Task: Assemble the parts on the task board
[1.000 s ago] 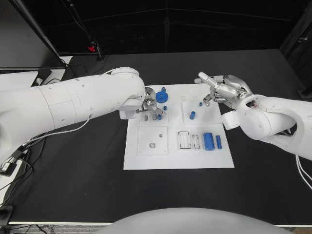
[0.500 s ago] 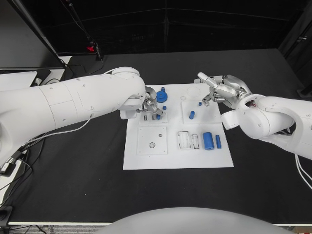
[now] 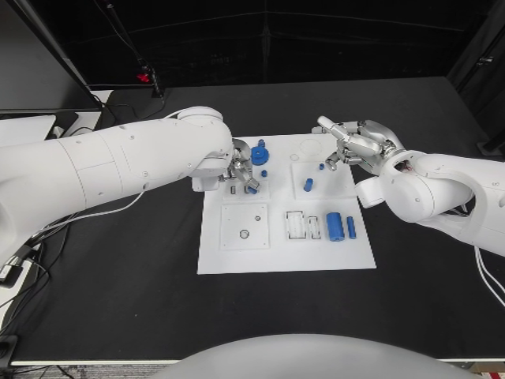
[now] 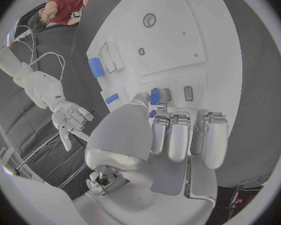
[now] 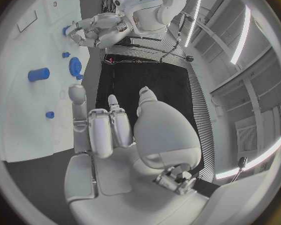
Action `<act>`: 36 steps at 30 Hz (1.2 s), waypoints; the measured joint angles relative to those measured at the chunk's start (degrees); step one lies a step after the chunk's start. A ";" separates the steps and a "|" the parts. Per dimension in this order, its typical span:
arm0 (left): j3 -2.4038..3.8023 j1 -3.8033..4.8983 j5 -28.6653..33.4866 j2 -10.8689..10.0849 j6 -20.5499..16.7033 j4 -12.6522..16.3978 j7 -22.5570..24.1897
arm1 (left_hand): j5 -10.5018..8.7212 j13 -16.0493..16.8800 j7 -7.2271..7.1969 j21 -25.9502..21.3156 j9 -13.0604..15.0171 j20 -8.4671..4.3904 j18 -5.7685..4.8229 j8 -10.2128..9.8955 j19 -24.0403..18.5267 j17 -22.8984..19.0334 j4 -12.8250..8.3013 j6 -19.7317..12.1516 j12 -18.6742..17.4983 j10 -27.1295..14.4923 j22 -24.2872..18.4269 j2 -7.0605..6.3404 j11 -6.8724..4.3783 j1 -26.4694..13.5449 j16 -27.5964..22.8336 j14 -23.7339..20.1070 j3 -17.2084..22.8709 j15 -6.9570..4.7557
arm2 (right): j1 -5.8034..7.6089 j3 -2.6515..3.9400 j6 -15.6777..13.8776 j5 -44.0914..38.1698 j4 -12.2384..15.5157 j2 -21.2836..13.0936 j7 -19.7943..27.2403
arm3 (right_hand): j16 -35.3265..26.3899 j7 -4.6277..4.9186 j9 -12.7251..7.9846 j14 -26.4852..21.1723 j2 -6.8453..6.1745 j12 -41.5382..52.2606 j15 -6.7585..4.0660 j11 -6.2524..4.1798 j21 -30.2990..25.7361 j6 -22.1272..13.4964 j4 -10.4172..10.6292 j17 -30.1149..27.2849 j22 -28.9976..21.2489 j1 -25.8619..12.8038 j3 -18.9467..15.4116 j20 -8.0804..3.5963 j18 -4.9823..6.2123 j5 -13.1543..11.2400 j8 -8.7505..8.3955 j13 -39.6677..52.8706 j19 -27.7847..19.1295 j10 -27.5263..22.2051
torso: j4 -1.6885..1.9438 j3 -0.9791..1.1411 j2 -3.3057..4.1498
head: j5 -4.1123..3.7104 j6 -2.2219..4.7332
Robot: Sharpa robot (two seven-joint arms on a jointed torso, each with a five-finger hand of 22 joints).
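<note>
Head view: task board [image 3: 241,257] holds blue parts [image 3: 334,227].

No lettering, label, brand, number or sign can be read anywhere, neither on the task board [image 3: 286,253] nor on the blue parts [image 3: 334,227] lying on it.
</note>
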 measured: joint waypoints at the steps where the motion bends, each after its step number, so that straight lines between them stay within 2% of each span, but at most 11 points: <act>1: 0.00 0.00 0.00 0.00 -0.01 0.00 0.09 | 0.00 0.00 0.09 0.00 0.09 0.00 0.00 -0.22 0.00 0.00 -0.09 0.09 0.05 0.00 0.00 -0.16 0.00 0.16 0.00 0.01 0.64 -0.01 | -0.01 0.00 0.00 0.00 -0.01 -0.01 -0.03 | 0.00 0.00 0.00 0.00 0.00 0.00 0.00 0.00 0.00 0.00 0.00 0.00 -0.01 0.00 0.00 0.00 0.00 0.00 0.00 0.00 0.00 0.00 | 0.00 0.00 0.00 | -0.01 -0.01; 14: -0.05 -0.09 0.00 -1.15 -0.66 0.63 1.73 | -0.03 -0.08 0.39 0.00 0.55 0.00 0.00 -0.87 0.00 0.00 0.11 0.41 0.16 0.00 0.00 -0.49 0.00 0.49 0.00 0.13 3.80 -0.32 | -0.15 -0.02 0.00 0.00 -0.28 -0.05 -0.42 | 0.00 0.00 -0.04 -0.21 0.45 0.00 -0.21 0.00 -0.24 0.00 0.00 0.00 -0.16 -0.03 0.00 -0.17 0.00 0.00 0.00 0.00 -0.17 0.00 | 0.10 0.02 0.00 | -0.05 0.03; 31: -0.03 0.45 0.84 -4.59 -1.29 2.07 2.59 | -0.26 -0.08 0.59 0.00 1.33 0.01 0.00 -1.13 0.00 0.00 2.35 0.61 0.04 -0.01 0.00 -0.54 0.01 0.54 0.00 0.16 6.05 -0.34 | -0.26 -0.06 0.00 0.01 -0.52 -0.24 -0.78 | -0.26 -0.18 -0.06 -0.21 0.44 0.00 -0.21 0.01 -0.47 -0.18 0.00 0.00 -0.17 -0.03 0.00 -0.20 0.00 -0.01 0.00 0.00 -0.20 0.01 | 0.14 0.09 -0.02 | 0.34 -0.16; 36: -0.04 0.48 1.11 -5.10 -1.22 1.96 2.49 | -0.47 -0.08 0.59 0.00 1.45 0.00 0.00 -1.15 0.00 0.00 3.29 0.61 0.04 -0.02 0.00 0.05 0.02 -0.06 0.00 0.17 6.99 -0.33 | -0.29 -0.09 0.00 0.01 -0.57 -0.23 -0.85 | -0.26 -0.18 -0.05 -0.21 0.44 0.00 -0.21 0.01 -0.47 -0.18 0.01 0.00 -0.17 -0.03 0.00 -0.20 0.00 -0.01 0.00 0.00 -0.20 0.01 | 0.14 0.04 -0.01 | 0.38 -0.23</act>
